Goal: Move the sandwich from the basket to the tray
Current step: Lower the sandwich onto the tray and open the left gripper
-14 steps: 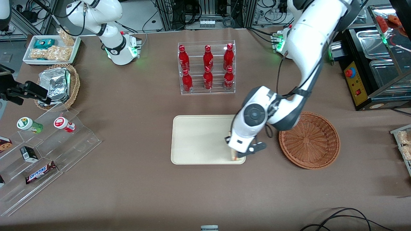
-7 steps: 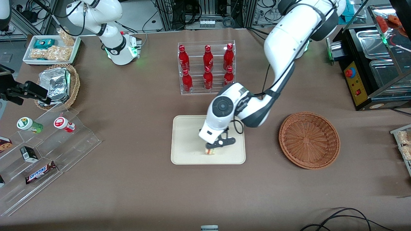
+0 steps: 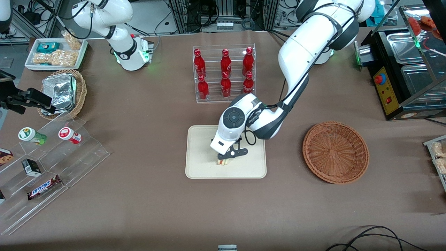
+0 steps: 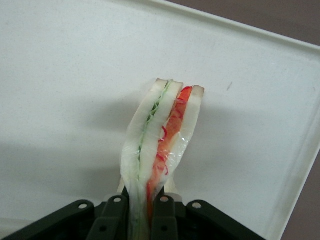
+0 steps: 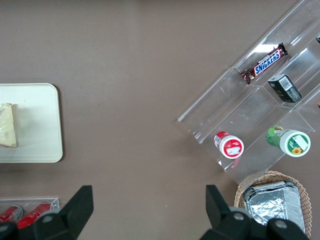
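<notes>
We read this as a robotics lab mocked up as a snack shop: cable racks [image 3: 223, 14], acrylic bottle display [image 3: 224, 73] on the bench [image 3: 139, 209].

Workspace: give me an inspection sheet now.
Surface: brown table.
Job's things: sandwich over the cream tray, contact unclear; wicker basket holds nothing.
Clutter: bottle rack, snack steps, foil-packet basket, white snack tray.
Grippers: left pincer above the tray, shut on the sandwich.
Cables: black cable at the table edge nearest the front camera.
Surroundings: black equipment boxes toward the working arm's end.
</notes>
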